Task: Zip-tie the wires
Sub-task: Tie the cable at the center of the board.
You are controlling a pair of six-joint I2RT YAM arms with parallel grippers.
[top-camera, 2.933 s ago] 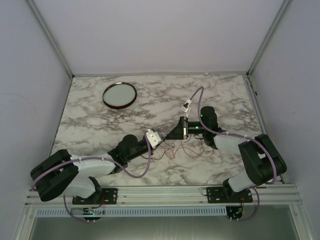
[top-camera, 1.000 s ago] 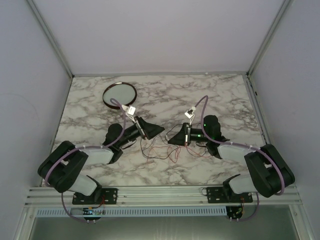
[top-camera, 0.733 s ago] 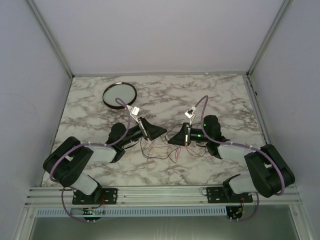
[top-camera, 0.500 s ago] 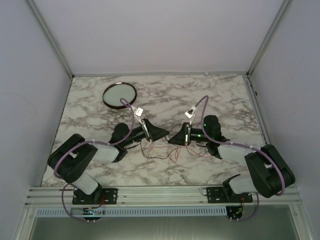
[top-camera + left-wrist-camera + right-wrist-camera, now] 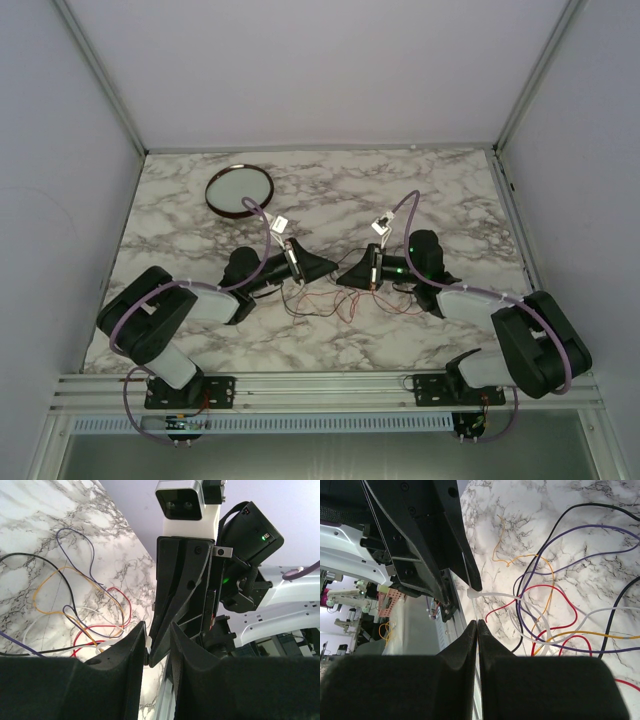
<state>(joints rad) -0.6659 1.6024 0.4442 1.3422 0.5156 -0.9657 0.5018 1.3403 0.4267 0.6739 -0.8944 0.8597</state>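
At the near edge of the marble-patterned worktop (image 5: 200, 340), the two arm bases are bolted to a metal rail (image 5: 330, 384). Just beyond it, between the near edge and the middle of the worktop, the wires (image 5: 338, 303) are spread flat in a loose tangle of thin loops. Red, black, purple, orange and white strands are made out in the wrist views, crossing one another.

Both arms are bent inward over this tangle. The left gripper (image 5: 330, 268) and the right gripper (image 5: 343, 279) are set tip to tip at its far side, around the middle of the worktop, the tips nearly touching. The fingers of the left gripper are seen narrowly apart in its own wrist view, and the pointed tip of the right gripper is framed in the gap between them. The fingers of the right gripper are pressed together, with nothing made out between them.

A white zip tie (image 5: 492, 596), thicker than the wires, is seen running out of the tangle. Its free end lies just under the left gripper's tip; whether it is pinched there cannot be told.

Toward the far-left corner, well apart from the wires and both grippers, a round dark-rimmed dish (image 5: 209, 192) with a pale inside is set flat on the worktop.
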